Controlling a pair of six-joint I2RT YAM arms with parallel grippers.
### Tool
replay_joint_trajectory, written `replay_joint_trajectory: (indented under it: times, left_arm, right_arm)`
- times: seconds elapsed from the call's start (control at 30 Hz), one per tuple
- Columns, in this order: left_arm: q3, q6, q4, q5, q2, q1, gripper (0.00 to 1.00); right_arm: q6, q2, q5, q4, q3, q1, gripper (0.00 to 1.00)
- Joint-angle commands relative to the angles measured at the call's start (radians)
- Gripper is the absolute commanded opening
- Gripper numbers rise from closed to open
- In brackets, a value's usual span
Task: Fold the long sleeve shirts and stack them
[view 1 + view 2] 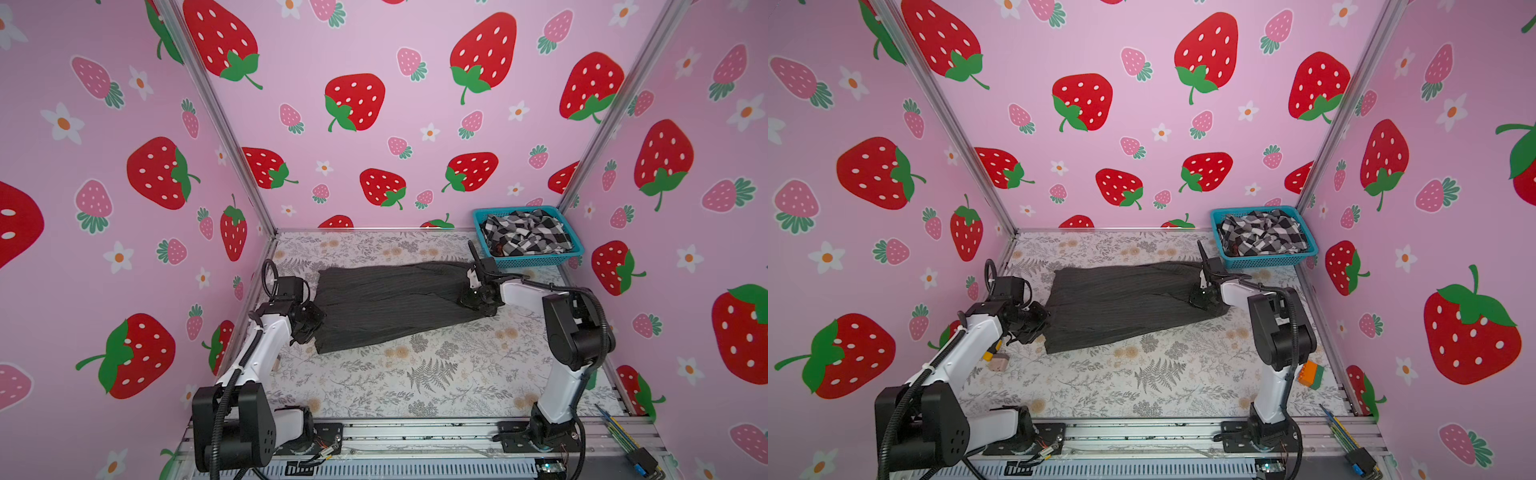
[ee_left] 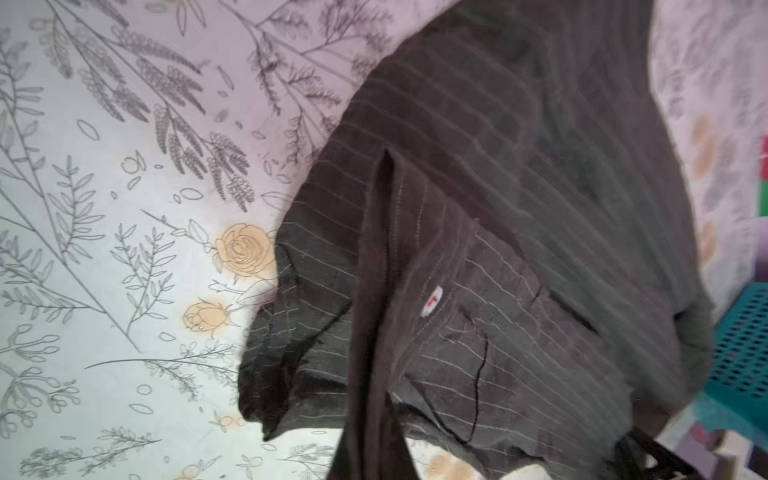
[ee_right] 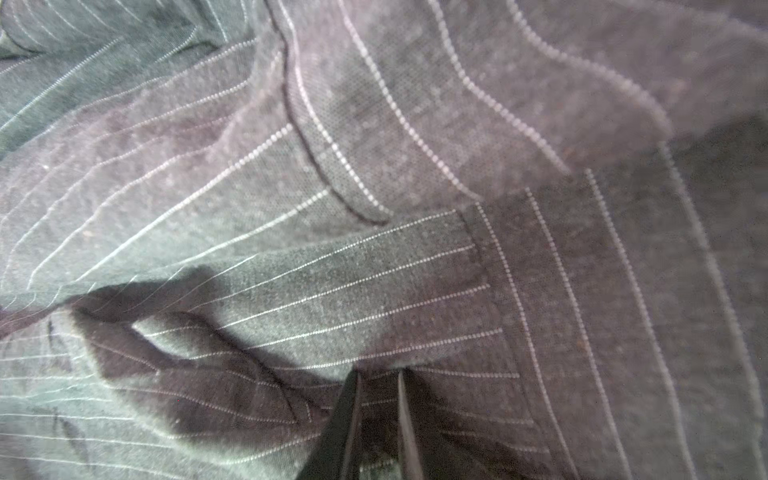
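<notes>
Folding of the pinstriped shirt (image 1: 390, 299) is in hand: it lies stretched between left gripper (image 1: 311, 327) and right gripper (image 1: 469, 301). The right wrist view shows narrow jaws parted over the cloth; the left jaws' state I cannot tell. Next, I judge, the right jaws must open wider. Only the top views show the checked shirt (image 1: 525, 232) in its basket (image 1: 536, 261), beyond the right jaws.
</notes>
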Motion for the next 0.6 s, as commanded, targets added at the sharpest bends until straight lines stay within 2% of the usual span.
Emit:
replay_joint_trajectory:
  times: [0.0, 0.07, 0.13, 0.27, 0.33, 0.37, 0.57]
  left_arm:
    - [-0.063, -0.006, 0.010, 0.010, 0.057, 0.000, 0.52]
    - [-0.080, -0.017, 0.004, 0.035, 0.020, 0.000, 0.53]
    - [-0.068, -0.024, -0.049, 0.016, -0.069, 0.000, 0.59]
    - [0.116, 0.003, -0.227, -0.132, -0.167, -0.001, 0.75]
    - [0.190, 0.005, -0.227, -0.125, -0.123, -0.036, 0.78]
    - [0.218, 0.002, -0.221, -0.124, -0.082, -0.057, 0.75]
    - [0.276, -0.047, -0.058, -0.037, 0.243, -0.196, 0.28]
  right_arm:
    - [-0.006, 0.024, 0.016, -0.022, -0.015, 0.005, 0.20]
    - [-0.007, -0.006, 0.017, -0.028, -0.010, 0.004, 0.20]
    - [-0.013, -0.042, 0.031, -0.049, 0.006, 0.008, 0.21]
    - [-0.036, -0.102, 0.078, -0.087, 0.046, 0.040, 0.27]
    - [-0.052, -0.103, 0.093, -0.087, 0.062, 0.073, 0.30]
    - [-0.058, -0.087, 0.097, -0.087, 0.071, 0.087, 0.30]
    - [-0.066, 0.029, 0.073, -0.057, 0.146, 0.125, 0.31]
